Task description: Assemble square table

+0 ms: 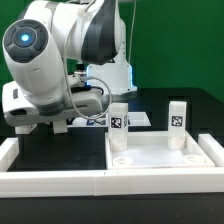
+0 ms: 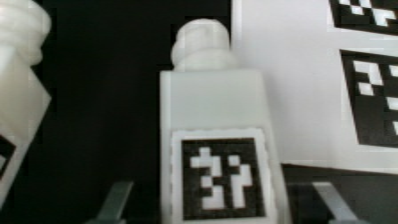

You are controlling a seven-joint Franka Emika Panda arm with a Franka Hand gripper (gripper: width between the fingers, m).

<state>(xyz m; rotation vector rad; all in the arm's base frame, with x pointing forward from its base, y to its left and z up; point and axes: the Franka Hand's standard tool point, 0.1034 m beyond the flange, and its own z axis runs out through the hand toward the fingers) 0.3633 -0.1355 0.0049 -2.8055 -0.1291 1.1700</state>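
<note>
Alignment between the two-finger gripper (image 2: 222, 205) and a small white plastic leg block (image 2: 214, 120), tagged with a black-and-white square marker on its upper face, is what the coming move is judged to turn on. In the wrist view the leg block is seen lying flat on the black table (image 2: 107, 110), directly between the two grey fingers (image 2: 119, 200). Its long axis runs straight away from the gripper, across the line on which the jaws close. Its narrower rounded peg end is pointed away and its marker end lies nearest the fingers. The jaws are set at a middling width, one to each side of the leg block. A thin dark gap is seen beside each finger, yet whether the pads are pressed on its sides cannot be told. A second loose leg block (image 2: 18, 70) is seen apart on one side, and the flat white marker board (image 2: 294, 80) lies just beside the leg block on the other. In the exterior view the large white plastic square slab (image 1: 150, 160) with a raised rim is found at the exterior view's right, behind the long low white barrier wall (image 1: 50, 178). One upright leg block (image 1: 118, 125) and another upright leg block (image 1: 177, 118) are seen standing at its far corners. A lift toward the slab is judged to be called for once a firm hold is made.
</note>
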